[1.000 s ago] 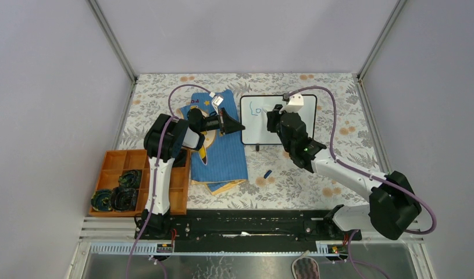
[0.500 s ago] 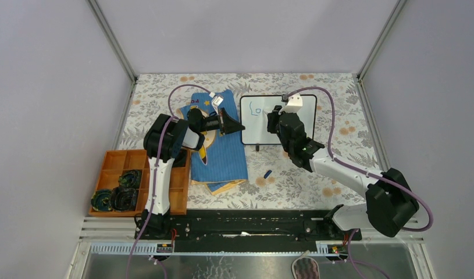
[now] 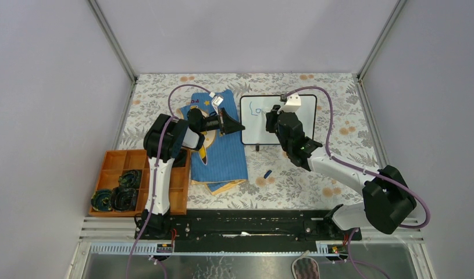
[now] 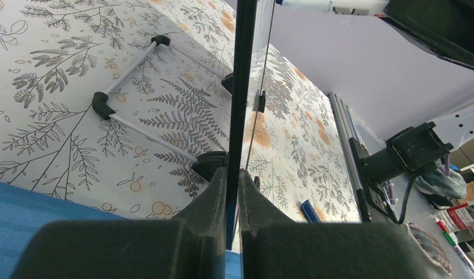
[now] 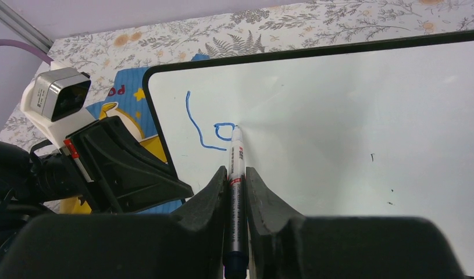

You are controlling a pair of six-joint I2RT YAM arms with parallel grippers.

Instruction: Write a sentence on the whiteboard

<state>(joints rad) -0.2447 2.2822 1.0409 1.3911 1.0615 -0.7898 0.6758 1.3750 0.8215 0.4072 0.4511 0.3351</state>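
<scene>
Right wrist view: marker (image 5: pixel 237 152) tip touches the whiteboard (image 5: pixel 350 110), two blue letters written.
Right gripper (image 5: pixel 235 174) pinches the marker narrowly between its fingers, the tip at the loop of the "o". The sentence (image 5: pixel 206 129) reads only "Lo", near the board's top-left corner. Left gripper (image 4: pixel 233 177) is clamped tight on the board's black left edge, just beside the blue cloth (image 3: pixel 225 154) on the floral table (image 3: pixel 339 122).

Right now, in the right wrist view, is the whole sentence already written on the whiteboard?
No; the whiteboard shows only a blue L and o.
</scene>
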